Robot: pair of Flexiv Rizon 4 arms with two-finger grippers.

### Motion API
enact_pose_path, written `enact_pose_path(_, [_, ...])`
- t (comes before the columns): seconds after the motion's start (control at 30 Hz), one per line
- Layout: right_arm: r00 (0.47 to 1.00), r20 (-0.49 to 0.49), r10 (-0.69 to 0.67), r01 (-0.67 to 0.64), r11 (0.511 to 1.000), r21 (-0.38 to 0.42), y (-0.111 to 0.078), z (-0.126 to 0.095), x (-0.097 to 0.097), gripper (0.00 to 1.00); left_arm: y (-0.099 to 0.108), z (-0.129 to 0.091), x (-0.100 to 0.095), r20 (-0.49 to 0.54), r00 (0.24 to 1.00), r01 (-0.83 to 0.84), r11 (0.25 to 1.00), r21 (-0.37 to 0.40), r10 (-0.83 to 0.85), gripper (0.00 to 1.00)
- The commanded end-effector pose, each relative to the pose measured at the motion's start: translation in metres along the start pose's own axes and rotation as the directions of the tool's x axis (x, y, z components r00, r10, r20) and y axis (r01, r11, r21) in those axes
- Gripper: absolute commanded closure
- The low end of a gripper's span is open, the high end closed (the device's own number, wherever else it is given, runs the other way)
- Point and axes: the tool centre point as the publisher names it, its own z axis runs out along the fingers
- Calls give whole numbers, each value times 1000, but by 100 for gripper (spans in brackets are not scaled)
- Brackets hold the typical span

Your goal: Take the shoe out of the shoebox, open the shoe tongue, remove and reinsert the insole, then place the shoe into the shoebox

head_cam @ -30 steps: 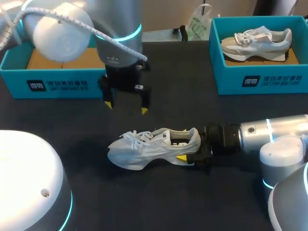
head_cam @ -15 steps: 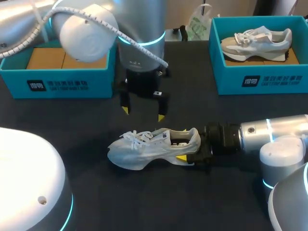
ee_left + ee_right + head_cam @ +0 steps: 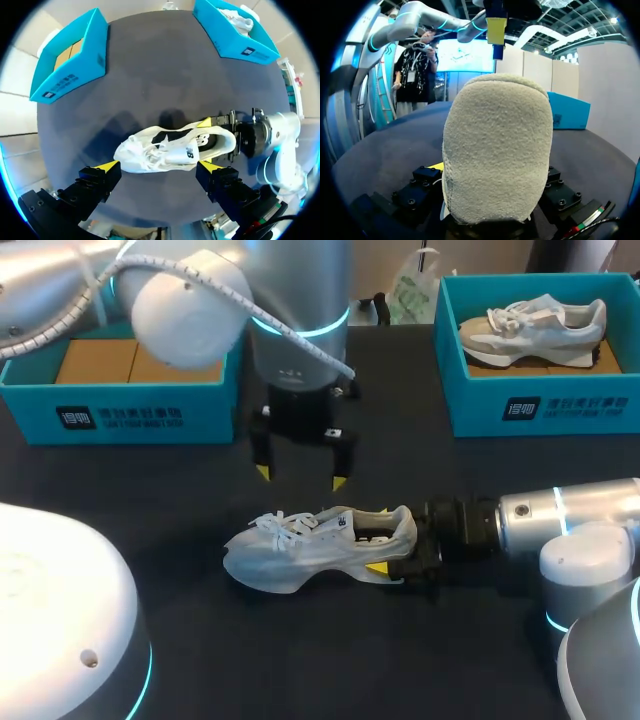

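The shoe (image 3: 320, 545) lies mid-table (image 3: 150, 500), toe at 9 o'clock, heel at 3 o'clock, outside the shoebox (image 3: 120, 410) at 10 o'clock. My right gripper (image 3: 400, 552) is clenched on the heel, and my left gripper (image 3: 299, 476) hangs at the shoe's 12 o'clock, fingers released. To open the tongue cleanly, keep the heel clamped, lower the left over the laces, pinch only the tongue's edge and draw it toward 9 o'clock.

You see two shoes: a loose shoe (image 3: 300, 550) and a boxed shoe (image 3: 535, 325). Two shoeboxes: left shoebox (image 3: 120, 415), right shoebox (image 3: 550, 405).
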Motion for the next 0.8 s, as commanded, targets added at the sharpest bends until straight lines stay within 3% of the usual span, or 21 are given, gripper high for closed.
enact_pose_path(0.03, [1000,0,1,-1,1000,6,2,0,0,100,6,7,26,49,998,42,999,8,-42,0])
enact_pose_path(0.1, [1000,0,1,-1,1000,6,2,0,0,100,8,9,34,53,996,74,997,-6,-74,0])
enact_pose_path(0.5, [1000,0,1,-1,1000,6,2,0,0,100,8,9,34,53,996,74,997,-6,-74,0])
enact_pose_path(0.8, [1000,0,1,-1,1000,6,2,0,0,100,0,39,55,116,982,156,986,-50,-150,0])
